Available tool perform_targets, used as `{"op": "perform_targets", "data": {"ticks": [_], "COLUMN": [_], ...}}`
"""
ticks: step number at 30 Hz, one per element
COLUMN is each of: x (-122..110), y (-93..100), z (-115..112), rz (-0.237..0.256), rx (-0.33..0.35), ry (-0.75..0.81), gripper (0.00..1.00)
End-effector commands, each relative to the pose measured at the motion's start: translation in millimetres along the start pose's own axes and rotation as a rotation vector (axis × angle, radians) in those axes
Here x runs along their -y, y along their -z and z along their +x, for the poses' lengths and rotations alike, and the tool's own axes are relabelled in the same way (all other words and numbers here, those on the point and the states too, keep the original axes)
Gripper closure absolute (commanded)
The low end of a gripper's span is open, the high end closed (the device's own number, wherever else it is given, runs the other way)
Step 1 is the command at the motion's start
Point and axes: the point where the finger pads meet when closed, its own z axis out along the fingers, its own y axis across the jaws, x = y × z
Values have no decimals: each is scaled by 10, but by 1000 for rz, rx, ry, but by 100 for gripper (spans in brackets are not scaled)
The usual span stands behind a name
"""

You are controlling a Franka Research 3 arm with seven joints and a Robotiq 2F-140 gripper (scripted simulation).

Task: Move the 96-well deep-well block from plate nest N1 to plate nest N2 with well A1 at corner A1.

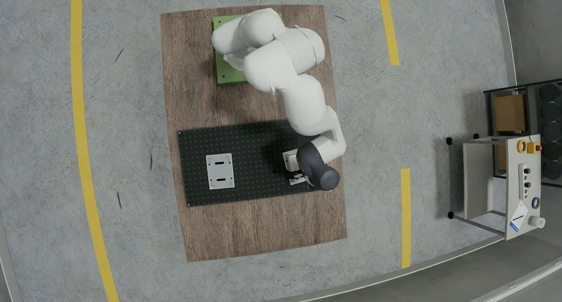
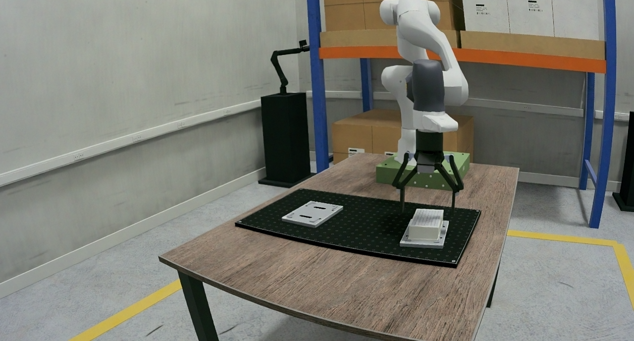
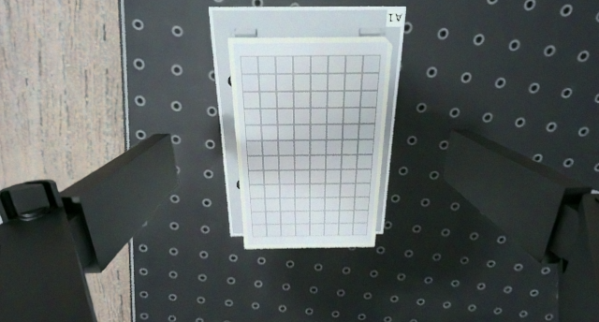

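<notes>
The white deep-well block (image 1: 292, 162) (image 2: 425, 226) (image 3: 309, 144) sits in nest N2 (image 1: 285, 155) (image 2: 421, 244) (image 3: 304, 20) and looks level. Its cut-off corner is at the top right in the wrist view, beside the nest's A1 label (image 3: 395, 18). Two locators show past the block's upper edge; the seating at the others is hidden. The gripper (image 2: 427, 209) (image 3: 311, 158) is open above the block, with a wide gap between each finger and the block's sides. The arm partly hides block and nest in the top view. Nest N1 (image 1: 220, 171) (image 2: 312, 212) holds nothing.
Both nests stand on the black perforated board (image 1: 255, 170) (image 2: 354, 232) (image 3: 491, 228), which lies on the wooden table (image 1: 259, 233) (image 2: 332, 281). The arm's green base block (image 1: 232, 78) (image 2: 443, 181) is at the table's far end in the exterior view.
</notes>
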Motion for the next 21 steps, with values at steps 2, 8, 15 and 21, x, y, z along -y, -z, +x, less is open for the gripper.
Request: {"op": "perform_targets", "data": {"ticks": [2,8,15,21], "x": [-4,-4,-4,-4], "y": [90,250,383,393], "z": [-42,-40,-38,-38], "rz": [-1,-1,-1,-1], "rx": [13,13,13,13], "ry": [-6,-6,-6,-6], "gripper": [0,0,0,0]}}
